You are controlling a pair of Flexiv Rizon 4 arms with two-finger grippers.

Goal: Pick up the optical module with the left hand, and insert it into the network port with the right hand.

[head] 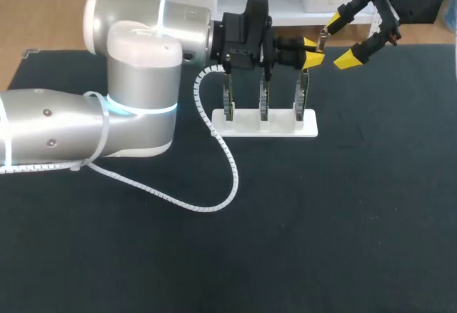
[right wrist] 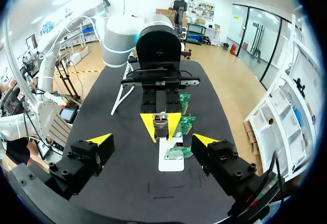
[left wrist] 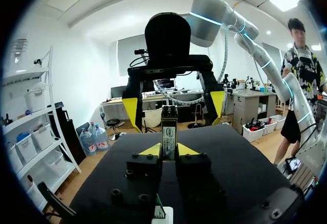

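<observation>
My left gripper (head: pixel 312 51) is shut on the optical module (head: pixel 323 38), a slim metal bar with a label, above the right end of the board stand. In the left wrist view the module (left wrist: pixel 169 133) stands up between the left gripper's yellow tips (left wrist: pixel 169 150). My right gripper (head: pixel 341 40) hangs open just beyond it, its fingers apart on either side of the module's free end without touching. In the right wrist view the module (right wrist: pixel 161 123) points at my open right gripper (right wrist: pixel 152 140). Three upright green boards (head: pixel 265 97) with ports stand below the left gripper.
The boards sit in a white base (head: pixel 275 124) on the black table (head: pixel 328 220). My left arm's white coiled cable (head: pixel 227 157) loops over the table in front of the base. The white base (right wrist: pixel 171 163) lies below the left gripper only.
</observation>
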